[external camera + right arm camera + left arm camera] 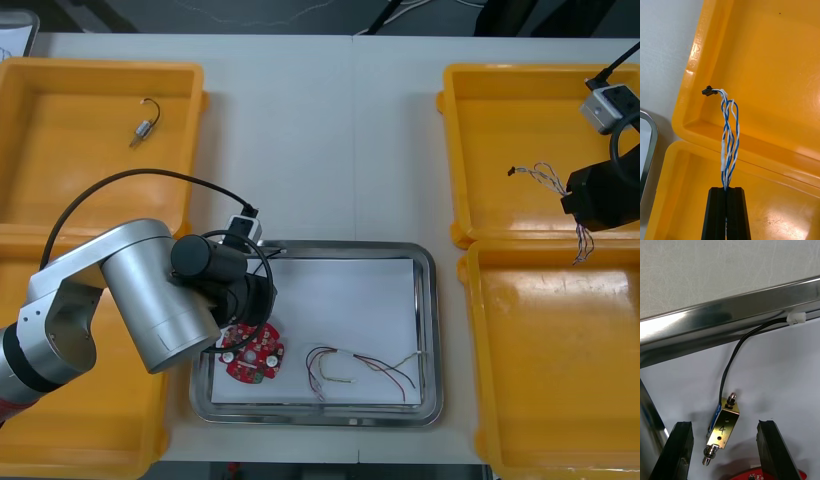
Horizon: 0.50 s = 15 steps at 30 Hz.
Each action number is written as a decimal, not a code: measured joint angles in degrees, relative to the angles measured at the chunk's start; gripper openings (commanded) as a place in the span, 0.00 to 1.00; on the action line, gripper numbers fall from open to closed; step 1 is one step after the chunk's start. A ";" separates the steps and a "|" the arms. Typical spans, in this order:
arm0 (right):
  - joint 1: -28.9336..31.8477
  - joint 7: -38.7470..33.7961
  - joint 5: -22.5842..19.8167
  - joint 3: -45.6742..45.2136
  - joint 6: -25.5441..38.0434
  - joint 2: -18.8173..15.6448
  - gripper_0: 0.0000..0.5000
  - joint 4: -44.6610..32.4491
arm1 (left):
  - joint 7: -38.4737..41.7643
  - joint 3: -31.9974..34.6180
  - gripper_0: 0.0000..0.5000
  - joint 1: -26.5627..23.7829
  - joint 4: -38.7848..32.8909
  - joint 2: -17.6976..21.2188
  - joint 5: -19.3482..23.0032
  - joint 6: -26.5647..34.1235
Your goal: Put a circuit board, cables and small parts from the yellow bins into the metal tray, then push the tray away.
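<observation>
Over the left end of the metal tray my left gripper stands open. Between its fingers a small metal part with a black cable lies on the tray's white inside. A round red circuit board and a red and yellow cable lie in the tray too. My right gripper is shut on a twisted blue and white cable, held above the wall between the two right yellow bins. In the front view this right gripper holds the cable still.
The far left bin holds a small metal part with a hooked wire. The near right bin lies below the hanging cable. The tray's rim runs just beyond the left fingers.
</observation>
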 measured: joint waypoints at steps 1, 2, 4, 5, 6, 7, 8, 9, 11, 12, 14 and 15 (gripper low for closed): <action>0.00 0.00 0.00 0.00 0.00 0.00 0.00 0.00 | 0.00 0.00 1.00 0.00 0.00 -0.02 -0.01 0.00; 0.00 0.00 0.00 0.00 0.00 0.00 0.00 0.00 | 0.01 0.01 1.00 0.00 -0.01 -0.02 0.00 0.00; 0.00 0.00 0.00 0.00 0.00 0.00 0.00 0.00 | 0.01 0.07 1.00 -0.01 -0.06 -0.03 0.15 0.07; 0.00 0.00 0.00 0.02 0.00 0.00 0.00 0.00 | 0.01 0.20 1.00 -0.03 -0.15 -0.03 0.42 0.39; 0.00 0.00 0.00 0.04 0.00 0.00 0.00 0.00 | 0.01 0.48 1.00 -0.04 -0.34 -0.03 0.85 0.98; -0.01 0.00 0.00 0.10 0.00 0.00 0.00 0.00 | 0.01 0.88 1.00 -0.04 -0.64 -0.04 1.46 1.82; -0.02 0.00 0.00 0.21 0.00 0.00 0.00 0.00 | 0.01 1.40 1.00 -0.04 -0.99 -0.05 2.15 2.70; -0.02 0.00 0.00 0.37 0.00 0.00 0.00 0.00 | 0.01 1.97 1.00 -0.04 -1.35 -0.05 2.72 3.43; -0.03 0.00 0.00 0.77 0.00 0.00 0.00 -0.01 | 0.01 3.61 1.00 -0.04 -2.45 -0.05 4.21 5.21; -0.04 0.00 0.01 1.00 0.00 0.00 0.00 -0.02 | 0.01 4.54 1.00 -0.04 -3.05 -0.05 5.03 6.11; -0.06 0.00 0.18 1.59 0.00 0.00 0.00 -0.09 | 0.01 6.57 1.00 -0.05 -4.16 -0.05 6.60 7.76; -0.08 0.00 0.45 1.96 0.00 0.00 0.00 -0.20 | 0.01 7.62 1.00 -0.06 -4.73 -0.05 7.46 8.62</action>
